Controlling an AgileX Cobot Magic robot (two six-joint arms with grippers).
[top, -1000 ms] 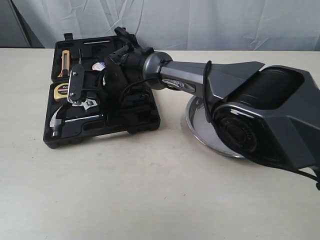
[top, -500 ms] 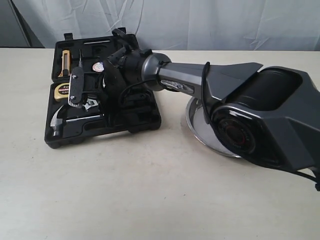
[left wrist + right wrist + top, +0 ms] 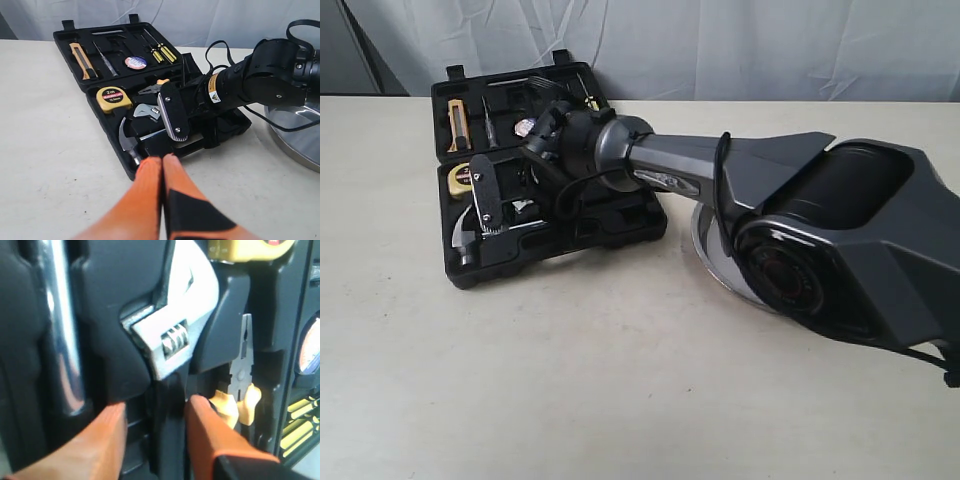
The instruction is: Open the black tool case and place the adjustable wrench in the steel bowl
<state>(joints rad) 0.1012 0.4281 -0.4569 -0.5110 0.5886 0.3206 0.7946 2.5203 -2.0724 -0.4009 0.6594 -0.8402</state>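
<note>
- Right gripper (image 3: 152,427) hangs low over the open case. Its orange fingers (image 3: 107,440) are partly open with the wrench's black handle between them, and as far as the wrist view shows nothing is clamped yet.
- Adjustable wrench (image 3: 172,325) lies in its moulded slot, silver head and knurled wheel facing up. The handle runs back between the two fingers.
- Slot walls stand close along both sides of the handle. I judge the fingers should sink into the recesses alongside it and centre on it before closing, because a pinch on the top edge alone would likely slip.
- Hammer (image 3: 62,315), with its shiny shaft, lies just beside one finger, and the orange-handled pliers (image 3: 235,405) lie just beside the other. The closing stroke ought to stay clear of the pliers' grips so they are not dragged along.
- Black tool case (image 3: 620,235) lies open and flat on the counter (image 3: 620,380). It is light plastic, so it may rise with the wrench if the slot grips it, and a slow, straight-up lift seems wise.
- Steel bowl (image 3: 295,140) stands on the counter near the case, partly hidden under the right arm in the exterior view. The carry to it looks short.
- Left gripper (image 3: 161,190) has its fingers pressed together and holds nothing. It points at the case edge by the hammer but is apart from it, and it could steady the case if needed.
</note>
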